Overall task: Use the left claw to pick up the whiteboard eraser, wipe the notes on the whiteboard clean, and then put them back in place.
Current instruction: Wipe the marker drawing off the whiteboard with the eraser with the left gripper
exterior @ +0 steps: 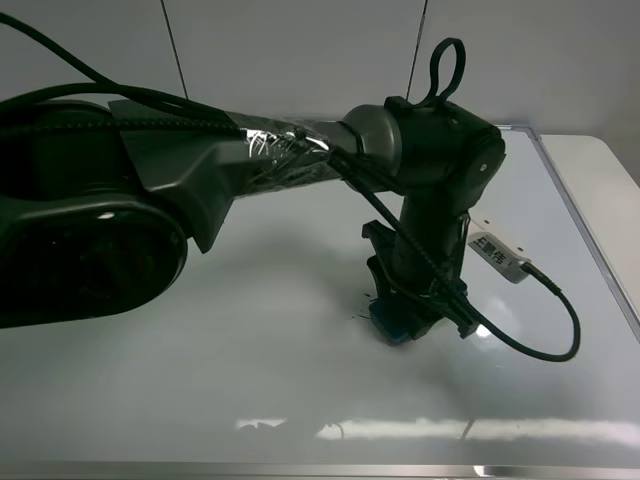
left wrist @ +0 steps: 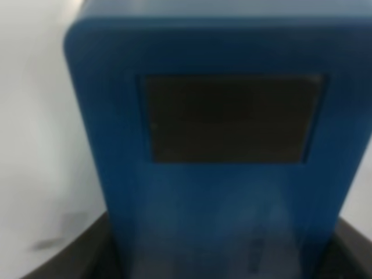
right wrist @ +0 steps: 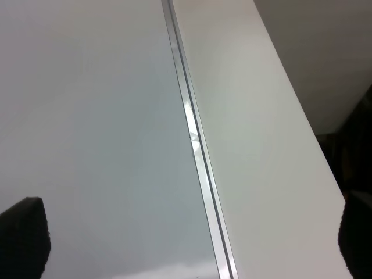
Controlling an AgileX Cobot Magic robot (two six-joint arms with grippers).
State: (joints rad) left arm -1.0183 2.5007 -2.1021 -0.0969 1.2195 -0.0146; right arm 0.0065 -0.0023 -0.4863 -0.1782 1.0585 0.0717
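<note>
Closest in, your left pincer (exterior: 416,316) is pinching the eraser (exterior: 393,328), which sits pressed down on the whiteboard (exterior: 250,380), a little right of its middle. I judge that the pick-up is done and you are in the wiping step. A few thin black strokes of the notes (exterior: 362,300) show just beside the eraser, so there is more to wipe, and then the eraser has to go back to its place.

The left wrist view is filled by the eraser's blue top and one dark patch (left wrist: 232,119). Only the high view shows where on the board you are.

Farther off, the right wrist view alone shows your right pincer (right wrist: 189,238). It is spread and holds nothing, over the board's silver frame (right wrist: 192,145) and the white surface (right wrist: 256,145) beyond.
</note>
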